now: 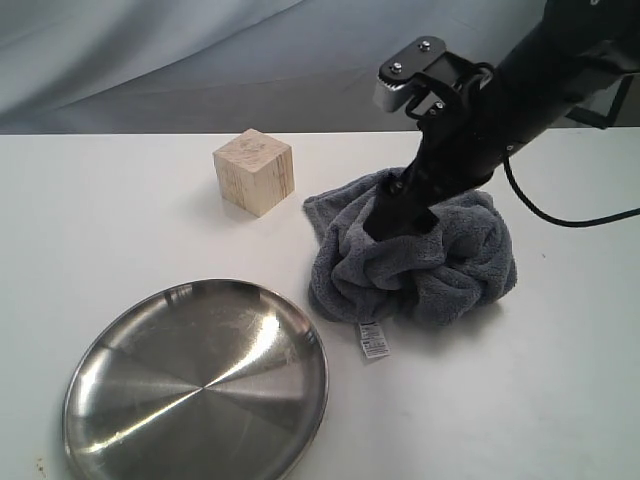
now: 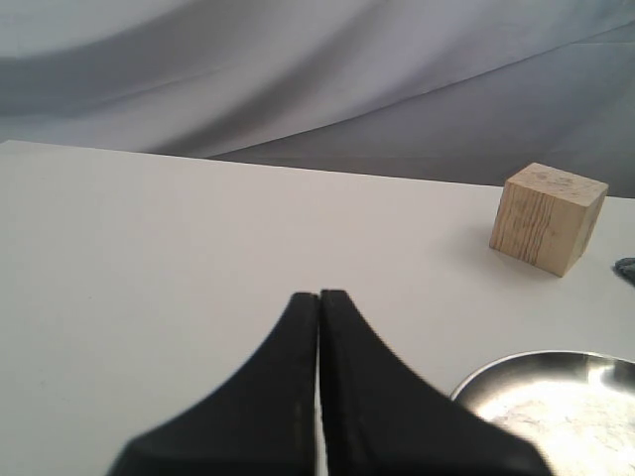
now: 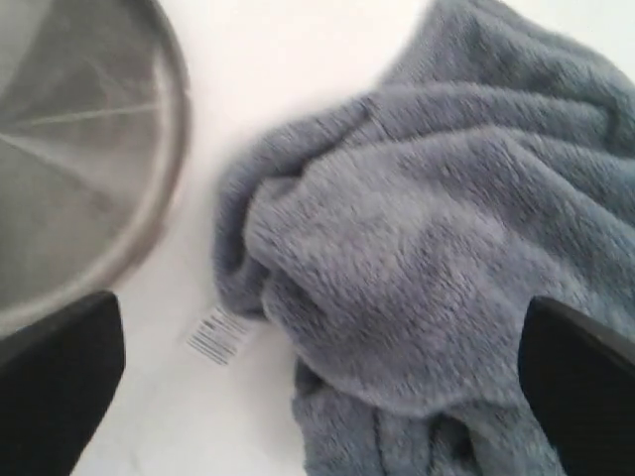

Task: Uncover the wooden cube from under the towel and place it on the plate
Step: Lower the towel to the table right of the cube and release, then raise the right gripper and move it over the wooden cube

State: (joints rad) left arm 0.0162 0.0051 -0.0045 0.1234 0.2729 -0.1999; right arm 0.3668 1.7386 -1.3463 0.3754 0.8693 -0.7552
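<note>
Exterior view has the wooden cube point(image 1: 254, 171) uncovered, standing on the white worktop point(image 1: 100, 220), apart from the towel point(image 1: 455, 265) to its right and the plate point(image 1: 195, 385) nearer the camera. The towel lies bunched in a heap, its white tag point(image 1: 373, 340) on the worktop near the plate's rim. Right claw point(image 1: 400, 218) is spread wide over the heap; left claw point(image 2: 319, 327) is pressed together above bare worktop

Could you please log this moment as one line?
wooden cube uncovered | towel bunched | plate bare | right pincer open at towel | left pincer shut
</note>
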